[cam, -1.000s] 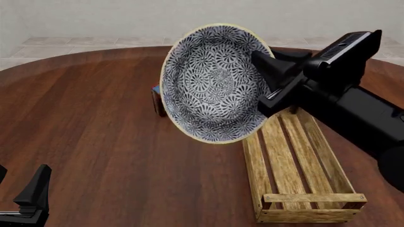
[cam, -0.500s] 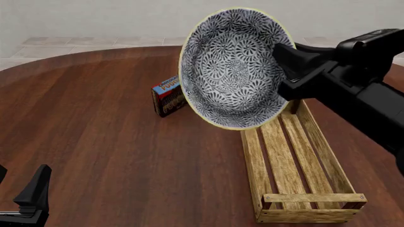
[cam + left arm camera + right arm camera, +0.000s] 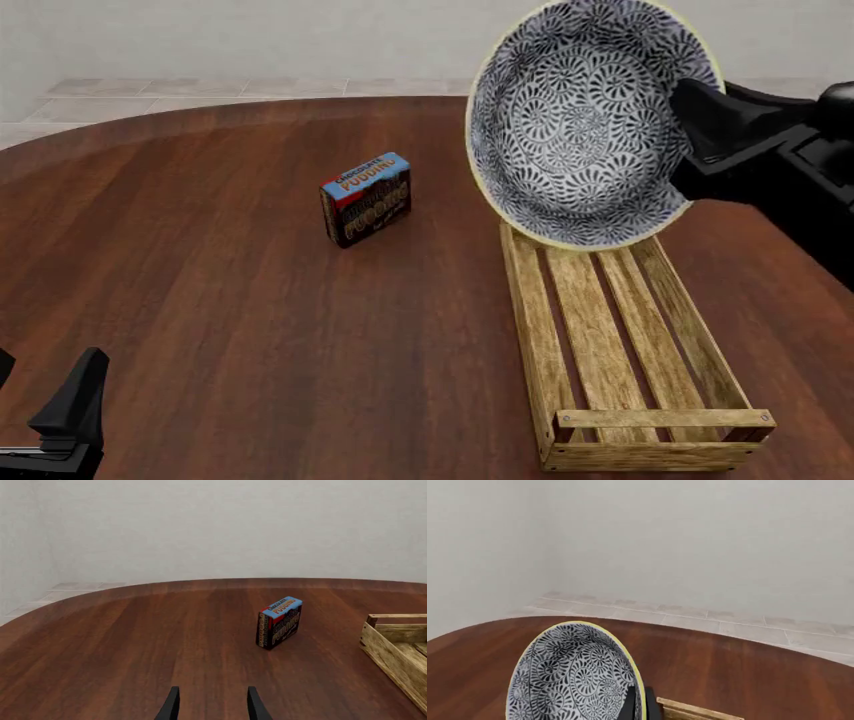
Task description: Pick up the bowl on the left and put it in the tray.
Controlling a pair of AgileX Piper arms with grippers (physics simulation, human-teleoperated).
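The bowl (image 3: pixel 587 120) hangs in the air, tipped on edge above the far end of the tray (image 3: pixel 623 350), its rim pinched by the right gripper (image 3: pixel 697 110). The left gripper (image 3: pixel 210 705) rests low with fingers spread, well apart from the pudding box (image 3: pixel 364 198).

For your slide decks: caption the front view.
Right hand holds the tilted bowl above the tray's far end.

The right end effector (image 3: pixel 697 118) grips the bowl (image 3: pixel 587 120) by its rim — tipped on edge, held above the tray's (image 3: pixel 621 350) far end. A pudding box (image 3: pixel 364 199) stands left of it on the table (image 3: pixel 240 320).
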